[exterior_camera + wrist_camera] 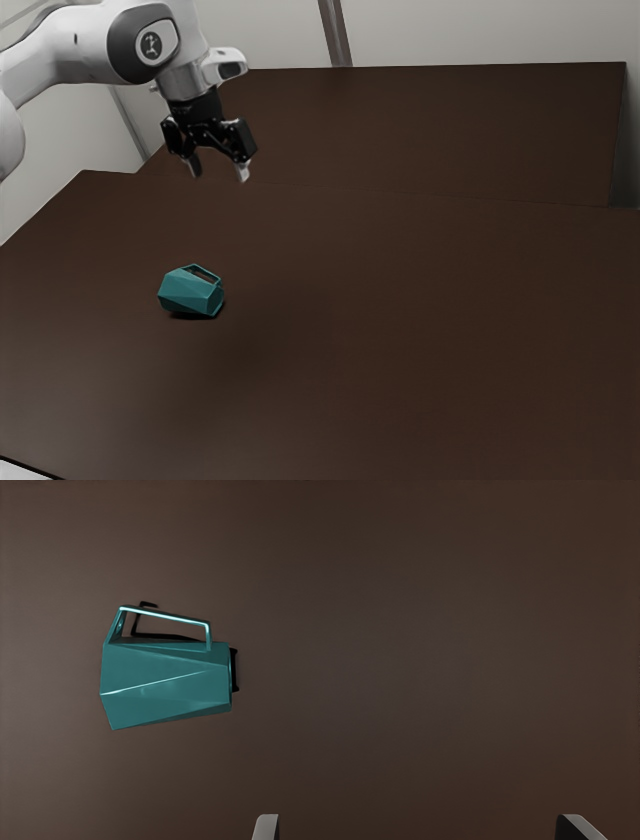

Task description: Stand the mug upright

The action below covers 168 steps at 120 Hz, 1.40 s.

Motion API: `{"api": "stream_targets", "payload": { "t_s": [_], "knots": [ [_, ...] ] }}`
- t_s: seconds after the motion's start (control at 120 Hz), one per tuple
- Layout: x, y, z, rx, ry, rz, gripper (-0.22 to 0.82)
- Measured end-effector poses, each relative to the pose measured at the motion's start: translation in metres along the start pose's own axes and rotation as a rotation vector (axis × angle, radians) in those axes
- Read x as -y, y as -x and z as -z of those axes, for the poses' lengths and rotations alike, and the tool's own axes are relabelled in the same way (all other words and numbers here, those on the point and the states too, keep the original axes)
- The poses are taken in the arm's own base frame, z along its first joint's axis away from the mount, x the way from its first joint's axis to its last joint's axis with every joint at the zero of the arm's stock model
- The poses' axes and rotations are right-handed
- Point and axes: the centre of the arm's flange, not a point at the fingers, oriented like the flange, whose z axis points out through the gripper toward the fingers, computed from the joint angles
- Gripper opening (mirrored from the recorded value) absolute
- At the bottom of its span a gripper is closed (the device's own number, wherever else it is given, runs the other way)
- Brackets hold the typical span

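Clock directions refer to the exterior view, read as a dial with twelve at its upper edge. My black two-finger gripper (218,172), carried on a white-and-grey jointed arm (75,50), hung at ten o'clock from the dial's centre, above the tabletop, its fingertips pointing down. The fingers stood wide apart, with open space between them; I had hold of nothing.

The teal, faceted mug with an angular loop handle (190,293) lay on its side on the dark brown tabletop (400,350), between eight and nine o'clock from the centre and near six o'clock from my gripper, well apart from it. Its handle (208,272) projected toward one o'clock from the body. The mug had not been set upright.

In the wrist view, the mug lay outside the span of my fingers, beyond the tip of one and well apart from the other. The handle was on the side of the body turned away from my fingertips. The body tapered, its narrower end directed toward my fingers' span and a dark shadow (235,672) just beside that end. The interior of this container was hidden, so I could not tell whether it held anything. Pale walls (450,35) rose behind the tabletop toward twelve o'clock.
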Motion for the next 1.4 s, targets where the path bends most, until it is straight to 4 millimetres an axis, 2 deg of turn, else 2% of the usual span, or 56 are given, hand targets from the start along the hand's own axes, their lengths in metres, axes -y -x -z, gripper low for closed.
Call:
{"api": "stream_targets", "payload": {
  "t_s": [0.267,0.4,0.517,0.617,0.825,0.875,1.042,1.125,1.242,1.4],
  "knots": [
    [-0.003,-0.002,0.003,-0.027,0.022,0.007,0.60],
    [0.000,0.001,0.001,-0.011,0.102,0.035,0.60],
    [0.011,0.000,-0.022,0.042,0.211,0.077,0.60],
    [0.040,0.000,-0.048,0.079,0.297,0.109,0.60],
    [0.132,0.004,-0.089,0.067,0.408,0.134,0.60],
    [0.144,0.004,-0.098,0.057,0.422,0.116,0.60],
    [0.164,0.007,-0.126,0.026,0.448,0.027,0.60],
    [0.188,0.010,-0.141,0.006,0.473,0.017,0.60],
    [0.232,0.015,-0.169,-0.020,0.530,0.029,0.60],
    [0.274,0.022,-0.204,-0.051,0.601,0.013,0.60]
  ]
}}
